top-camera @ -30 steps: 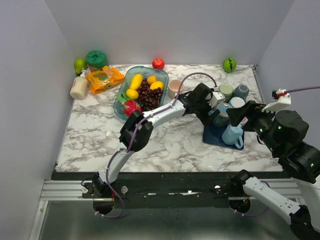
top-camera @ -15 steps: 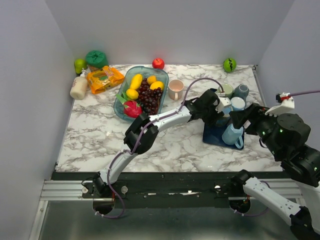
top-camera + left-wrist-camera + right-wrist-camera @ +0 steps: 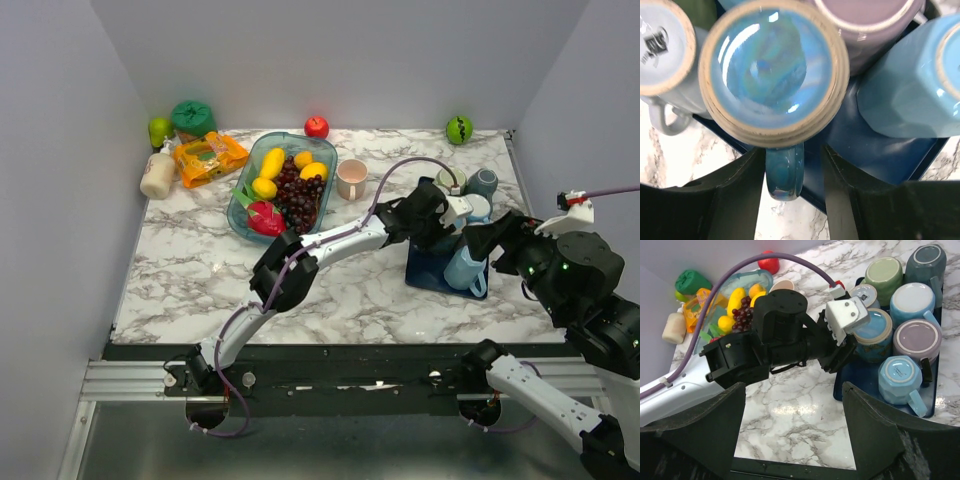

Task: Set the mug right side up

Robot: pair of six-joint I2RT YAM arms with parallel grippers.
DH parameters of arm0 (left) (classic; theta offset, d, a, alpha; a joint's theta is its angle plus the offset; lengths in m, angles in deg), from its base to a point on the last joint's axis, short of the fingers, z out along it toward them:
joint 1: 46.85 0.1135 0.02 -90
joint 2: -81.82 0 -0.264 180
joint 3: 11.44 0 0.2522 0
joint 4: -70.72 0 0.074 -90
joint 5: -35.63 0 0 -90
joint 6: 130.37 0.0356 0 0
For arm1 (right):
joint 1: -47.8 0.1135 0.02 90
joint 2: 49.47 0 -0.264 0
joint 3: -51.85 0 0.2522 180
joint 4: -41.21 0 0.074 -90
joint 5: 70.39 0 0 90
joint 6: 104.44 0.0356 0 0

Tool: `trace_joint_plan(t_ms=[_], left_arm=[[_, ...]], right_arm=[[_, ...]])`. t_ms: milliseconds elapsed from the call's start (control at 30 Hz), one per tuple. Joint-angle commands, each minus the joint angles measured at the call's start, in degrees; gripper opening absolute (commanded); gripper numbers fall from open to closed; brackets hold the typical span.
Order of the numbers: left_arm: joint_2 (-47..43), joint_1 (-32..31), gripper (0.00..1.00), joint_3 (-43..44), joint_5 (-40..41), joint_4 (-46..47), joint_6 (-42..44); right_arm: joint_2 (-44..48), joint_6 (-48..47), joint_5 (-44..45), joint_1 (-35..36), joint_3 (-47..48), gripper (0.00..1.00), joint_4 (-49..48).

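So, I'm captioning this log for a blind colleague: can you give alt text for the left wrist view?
An upside-down glossy blue mug fills the view, its handle sitting between the dark fingers of the open left gripper. Other inverted mugs crowd it on a dark blue tray over a marble table.

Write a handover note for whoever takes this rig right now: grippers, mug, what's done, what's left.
Left gripper: open, fingers either side of the handle of the glazed blue mug, not touching it.
Right gripper: open, empty, held back from the tray.
Mug: upside down, base up, on the dark blue tray among other mugs.
Done: approach only; nothing gripped.
Left: probably close on the handle, lift, flip, set down rim up.
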Motion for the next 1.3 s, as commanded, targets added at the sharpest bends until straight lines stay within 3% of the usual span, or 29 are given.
trace_joint_plan(t_ms=[0, 400, 600, 700, 733, 800, 1000, 1267], left_arm=[[1.37, -0.55, 0.56, 4.93, 1.16, -1.22, 0.70], [2.96, -0.64, 0.52, 5.11, 0.19, -2.80, 1.14], [2.96, -0.64, 0.38, 5.11, 0.54, -2.89, 1.41], [3.05, -0.64, 0.25, 5.02, 0.63, -2.63, 1.58], [3.05, -0.64, 0.13, 5.11, 0.63, -2.63, 1.50], [3.05, -0.64, 0.00, 5.20, 0.98, -2.63, 1.58], [-1.78, -0.38, 0.00, 0.90, -0.16, -0.79, 0.71], [-9.77, 1.29, 0.00, -1.30, -3.32, 2.91, -8.06]], right_arm=[[0.87, 0.81, 1.78, -0.12, -0.65, 0.84, 1.93], [1.40, 1.96, 2.39, -0.12, -1.09, 0.84, 3.16], [1.58, 2.75, 2.31, -0.12, -1.27, 0.84, 3.34], [1.49, 2.92, 2.48, -0.12, -1.09, 0.84, 3.34], [1.40, 2.92, 2.39, -0.12, -0.91, 0.84, 3.34], [1.31, 3.10, 2.48, -0.12, -0.83, 0.84, 3.34], [1.05, 4.07, 2.48, -0.12, -0.39, 0.84, 3.42], [0.26, 4.77, 3.01, -0.12, 1.55, 0.84, 3.07]])
